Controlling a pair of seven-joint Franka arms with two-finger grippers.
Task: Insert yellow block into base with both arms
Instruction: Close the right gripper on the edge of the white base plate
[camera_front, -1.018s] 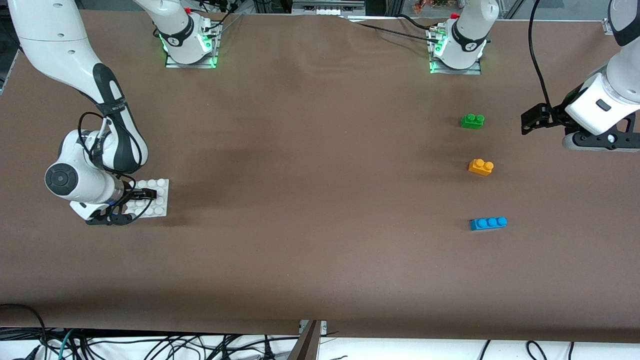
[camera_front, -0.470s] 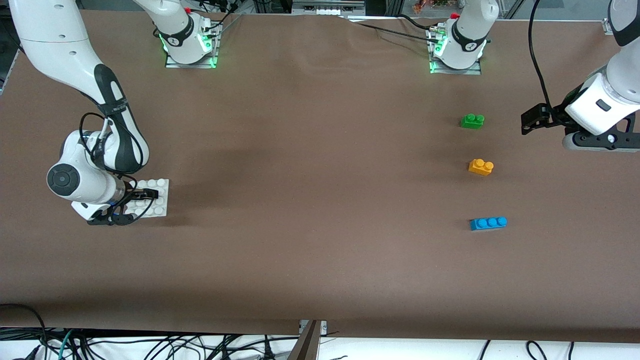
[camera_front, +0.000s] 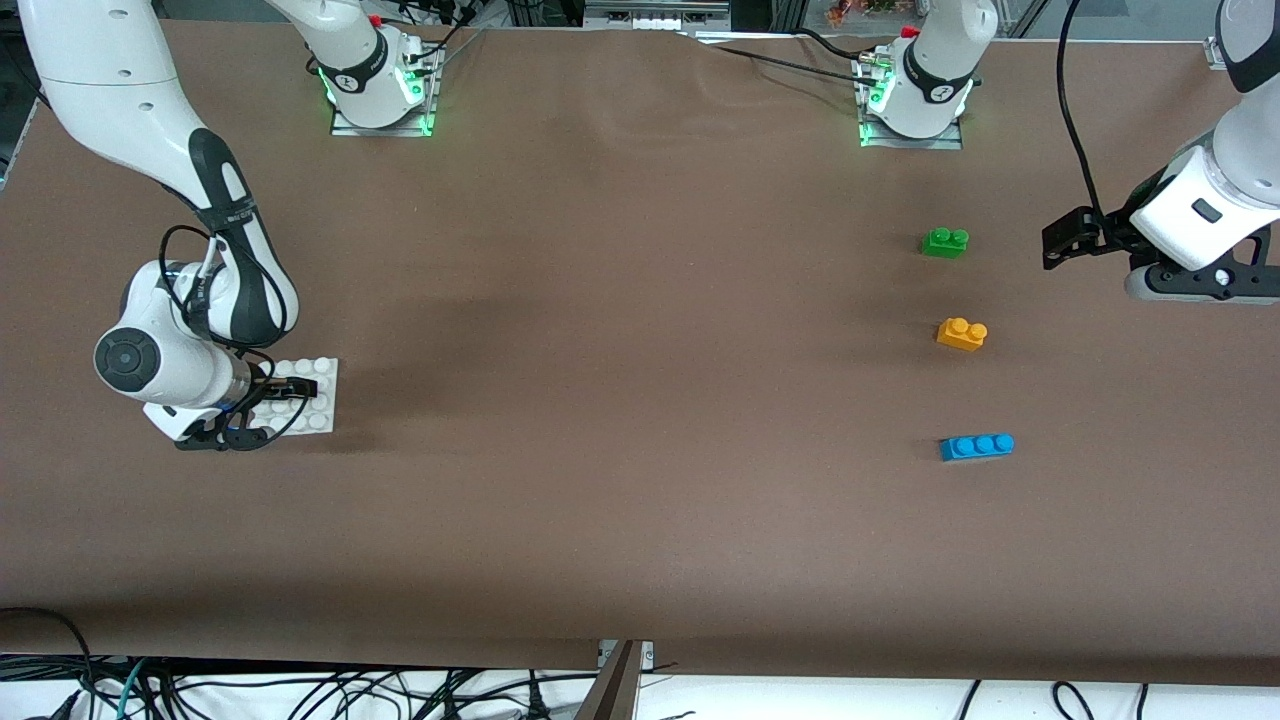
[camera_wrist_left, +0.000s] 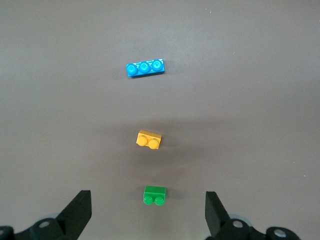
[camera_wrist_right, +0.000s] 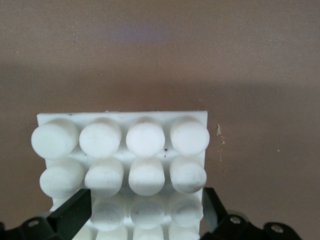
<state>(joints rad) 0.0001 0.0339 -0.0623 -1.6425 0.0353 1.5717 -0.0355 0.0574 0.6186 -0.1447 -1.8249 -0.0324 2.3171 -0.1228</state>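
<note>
Table (camera_front: 620, 400) is covered in a matte brown sheet, flat, slight wrinkles near the arm bases. All parts are smooth moulded plastic with round studs.

The base (camera_front: 318, 392) is a flat square white plate, 4x4 stud grid, lying flat at the right arm's end of the table. In the right wrist view the base (camera_wrist_right: 125, 160) fills the space between the fingers; studs look blunt and cylindrical, with a small dark speck between two of them.

The right gripper (camera_front: 262, 412) is low over the base edge, fingers spread wide, straddling the plate's sides. Cannot tell whether they actually touch it.

The yellow block (camera_front: 962, 333) is a small orange-yellow brick, two studs up, sitting slightly skewed at the left arm's end. It is between the green brick (camera_front: 945, 242), farther from the front camera, and the blue brick (camera_front: 976, 446), nearer to it; blue is longer, three studs. The three are apart from each other, with bare sheet all around each one.

The left gripper (camera_front: 1062, 240) hangs over the table near the green brick, toward the table's end, fingers wide apart and holding nothing. The left wrist view shows the yellow block (camera_wrist_left: 149, 140) in line between the green brick (camera_wrist_left: 154, 195) and the blue brick (camera_wrist_left: 145, 67).

A wide stretch of bare sheet lies between the base and the bricks.
</note>
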